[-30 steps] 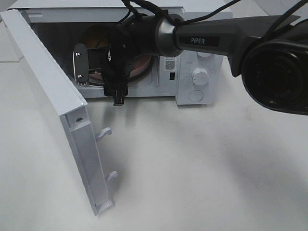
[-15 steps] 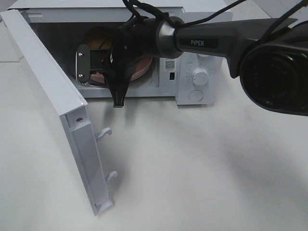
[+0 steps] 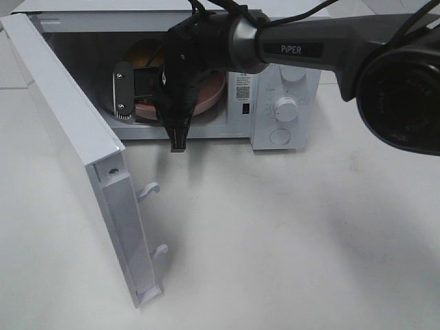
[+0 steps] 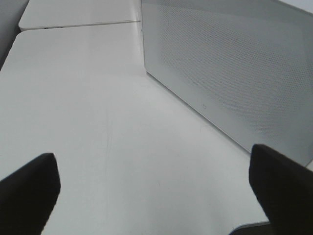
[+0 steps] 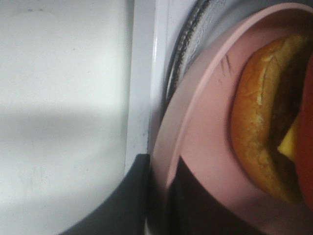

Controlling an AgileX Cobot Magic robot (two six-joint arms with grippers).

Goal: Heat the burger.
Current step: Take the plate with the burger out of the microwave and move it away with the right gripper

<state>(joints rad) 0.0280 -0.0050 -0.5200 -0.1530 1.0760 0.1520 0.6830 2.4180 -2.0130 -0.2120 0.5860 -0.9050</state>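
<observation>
White worktop (image 3: 289, 234) fills the high view, microwave (image 3: 282, 110) at the back, its door (image 3: 75, 151) swung wide. Right arm (image 3: 302, 51) reaches into the cavity, right pincer (image 3: 180, 134) at the pink plate (image 3: 210, 96); burger (image 3: 144, 55) barely visible behind it. Over to the left wrist: left pincer (image 4: 156, 186) spread wide above bare worktop, perforated white panel (image 4: 230, 63) beside it. Now the right wrist: dark fingers (image 5: 127, 196) pressed together on the plate's rim, pinching it, with the burger sitting on the plate inside the microwave.
</observation>
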